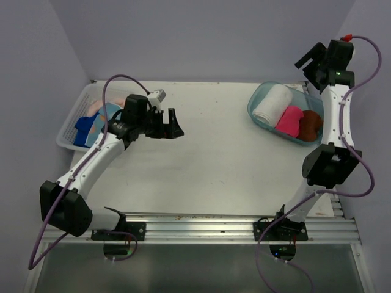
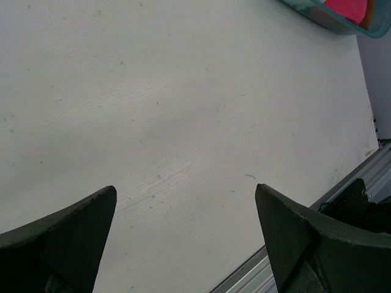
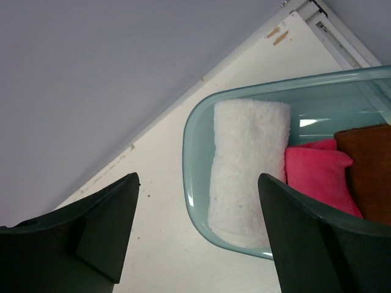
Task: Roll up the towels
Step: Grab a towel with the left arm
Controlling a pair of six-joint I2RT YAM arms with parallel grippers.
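Though apart, towels (image 3: pixel 250 171) below right end effector (image 3: pixel 197 180)

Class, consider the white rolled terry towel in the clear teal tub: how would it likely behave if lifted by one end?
The white rolled terry towel looks fluffy, so it would probably sag and feel light. No band shows around it, so it may unroll.

Top camera looks down from behind the arm bases (image 1: pixel 119 232) over the whole table (image 1: pixel 214 165). Left wrist is well above the table, teal tub (image 2: pixel 330 25) at one o'clock; right wrist looks from high up at that tub's pink towel (image 3: pixel 317 174), shared by all.
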